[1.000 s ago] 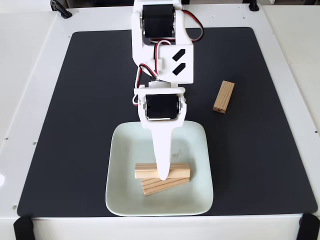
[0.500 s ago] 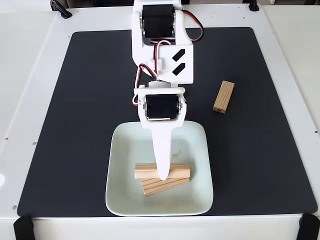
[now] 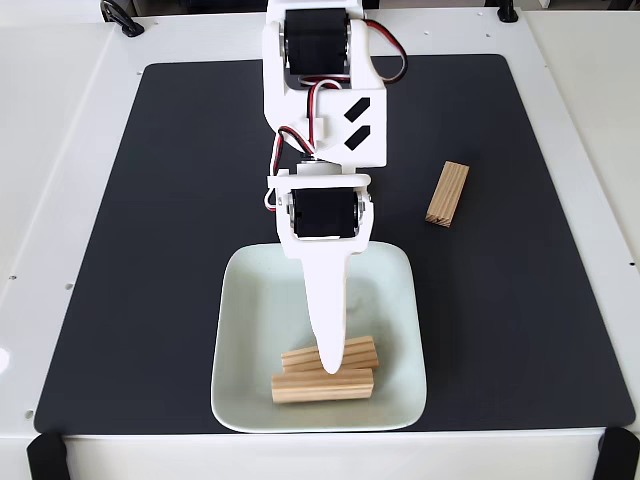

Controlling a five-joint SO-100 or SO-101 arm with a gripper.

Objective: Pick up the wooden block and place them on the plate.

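Note:
The plate [image 3: 250, 300], a pale mint square dish, sits at the front middle of the black mat in the fixed view. Two wooden blocks lie in its front half: one slightly tilted [image 3: 355, 354], and one straight [image 3: 300, 387] just in front of it, touching it. My gripper [image 3: 331, 366] reaches down over the plate, its white fingertip over the tilted block and at the straight block's back edge. From above a single white finger [image 3: 327, 300] shows, so its jaw gap is hidden. A third wooden block [image 3: 447, 194] lies on the mat to the right of the arm.
The black mat [image 3: 160, 250] covers most of a white table [image 3: 50, 130]. The arm's white body and servos [image 3: 320, 110] rise over the mat's back middle. Black clamps [image 3: 46, 455] sit at the front corners.
The straight block was behind and on top of the tilted one; now it lies in front of it near the plate's front rim. The gripper tip has moved slightly toward the front.

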